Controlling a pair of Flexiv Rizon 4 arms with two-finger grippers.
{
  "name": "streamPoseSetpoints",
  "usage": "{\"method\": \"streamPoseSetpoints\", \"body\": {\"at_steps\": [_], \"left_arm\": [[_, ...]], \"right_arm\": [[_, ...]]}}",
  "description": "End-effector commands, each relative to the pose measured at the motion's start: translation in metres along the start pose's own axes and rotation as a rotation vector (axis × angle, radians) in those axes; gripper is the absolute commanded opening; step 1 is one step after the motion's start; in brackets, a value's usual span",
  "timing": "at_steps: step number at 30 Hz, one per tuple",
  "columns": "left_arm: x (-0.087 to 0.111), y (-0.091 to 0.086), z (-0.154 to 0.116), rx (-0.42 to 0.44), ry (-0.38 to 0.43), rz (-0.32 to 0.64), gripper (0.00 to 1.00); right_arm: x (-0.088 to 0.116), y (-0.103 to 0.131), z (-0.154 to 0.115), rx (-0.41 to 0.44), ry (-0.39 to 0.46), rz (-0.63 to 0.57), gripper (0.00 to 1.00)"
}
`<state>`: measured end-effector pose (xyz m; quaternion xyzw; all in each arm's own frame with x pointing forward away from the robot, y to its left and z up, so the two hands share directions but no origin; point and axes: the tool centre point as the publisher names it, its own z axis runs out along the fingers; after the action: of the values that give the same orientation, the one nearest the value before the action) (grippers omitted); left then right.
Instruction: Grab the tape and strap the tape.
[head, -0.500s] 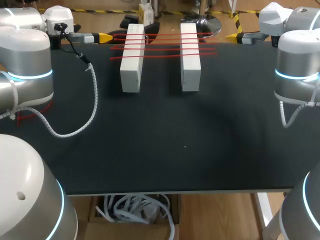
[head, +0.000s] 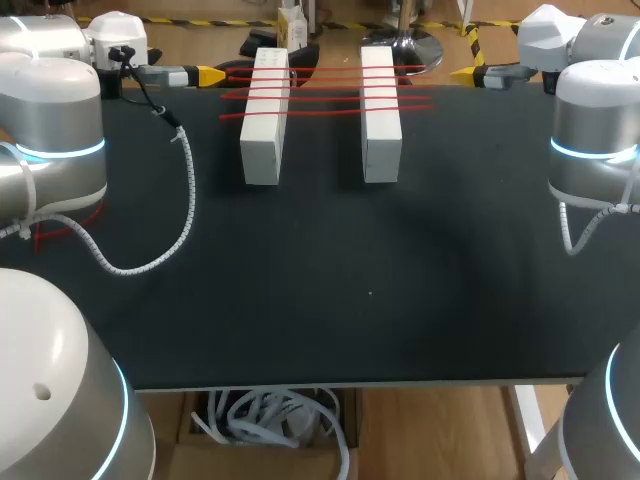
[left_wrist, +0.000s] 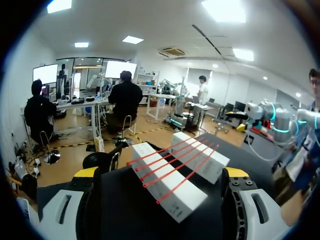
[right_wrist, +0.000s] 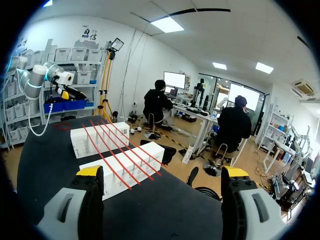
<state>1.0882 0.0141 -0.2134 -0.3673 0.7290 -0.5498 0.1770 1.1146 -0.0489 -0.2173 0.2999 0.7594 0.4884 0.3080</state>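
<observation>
So both tools are empty right now: left gripper (head: 210, 75) and right gripper (head: 463, 73) each have their fingers spread wide with nothing in them. The red tape (head: 325, 90) sits between the two, five strands strung across the two white blocks (head: 263, 120), just ahead of each gripper's tips. I reckon we're between strands, so the next move means closing in on a tape end and pinching it cleanly before pulling it across
</observation>
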Motion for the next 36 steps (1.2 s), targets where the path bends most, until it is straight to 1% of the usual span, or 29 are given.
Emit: {"method": "streamPoseSetpoints", "body": {"at_steps": [1, 3, 4, 5, 6, 7, 8, 20, 22, 23, 24, 26, 29, 30, 33, 34, 35, 36], "left_arm": [[0.003, 0.001, -0.010, 0.077, 0.177, 0.137, 1.00], [0.015, -0.002, -0.016, 0.156, 0.335, 0.263, 1.00], [0.020, -0.002, -0.019, 0.176, 0.401, 0.314, 1.00], [0.026, -0.003, -0.023, 0.219, 0.472, 0.361, 1.00], [0.031, -0.003, -0.028, 0.269, 0.532, 0.397, 1.00], [0.036, -0.003, -0.032, 0.297, 0.568, 0.425, 1.00], [0.037, -0.002, -0.034, 0.308, 0.570, 0.434, 1.00], [0.037, -0.002, -0.034, 0.308, 0.570, 0.434, 1.00], [0.040, -0.004, -0.031, 0.286, 0.619, 0.453, 1.00], [0.042, -0.003, -0.028, 0.259, 0.639, 0.454, 1.00], [0.044, -0.001, -0.026, 0.258, 0.657, 0.450, 1.00], [0.045, 0.004, -0.020, 0.241, 0.690, 0.448, 1.00], [0.050, 0.013, -0.011, 0.205, 0.743, 0.419, 1.00], [0.054, 0.014, -0.008, 0.195, 0.750, 0.409, 1.00], [0.056, 0.023, -0.002, 0.196, 0.764, 0.395, 1.00], [0.056, 0.025, 0.000, 0.191, 0.773, 0.393, 0.87], [0.057, 0.027, 0.002, 0.184, 0.779, 0.392, 0.55], [0.057, 0.029, 0.003, 0.183, 0.781, 0.393, 0.44]], "right_arm": [[-0.001, 0.000, 0.000, 0.001, 0.001, 0.000, 1.00], [-0.001, 0.000, 0.000, 0.001, 0.001, 0.000, 1.00], [-0.001, 0.000, 0.000, 0.001, 0.001, 0.000, 1.00], [-0.001, 0.000, 0.000, 0.001, 0.001, 0.000, 1.00], [-0.001, 0.000, 0.000, 0.001, 0.001, 0.000, 1.00], [-0.001, 0.000, 0.000, 0.001, 0.001, 0.000, 1.00], [-0.001, 0.000, 0.000, 0.001, 0.001, 0.000, 1.00], [-0.001, 0.000, 0.000, 0.001, 0.001, 0.000, 1.00], [-0.001, 0.000, 0.000, 0.001, 0.001, 0.000, 1.00], [-0.001, 0.000, 0.000, 0.001, 0.001, 0.000, 1.00], [-0.001, 0.000, 0.000, 0.001, 0.001, 0.000, 1.00], [-0.001, 0.000, 0.000, 0.001, 0.001, 0.000, 1.00], [-0.001, 0.000, 0.000, 0.001, 0.001, 0.000, 1.00], [-0.001, 0.000, 0.000, 0.001, 0.001, 0.000, 1.00], [-0.001, 0.000, 0.000, 0.001, 0.001, 0.000, 1.00], [-0.001, 0.000, 0.000, 0.001, 0.001, 0.000, 1.00], [-0.001, 0.000, 0.000, 0.001, 0.001, 0.000, 1.00], [-0.001, 0.000, 0.000, 0.001, 0.001, 0.000, 1.00]]}}
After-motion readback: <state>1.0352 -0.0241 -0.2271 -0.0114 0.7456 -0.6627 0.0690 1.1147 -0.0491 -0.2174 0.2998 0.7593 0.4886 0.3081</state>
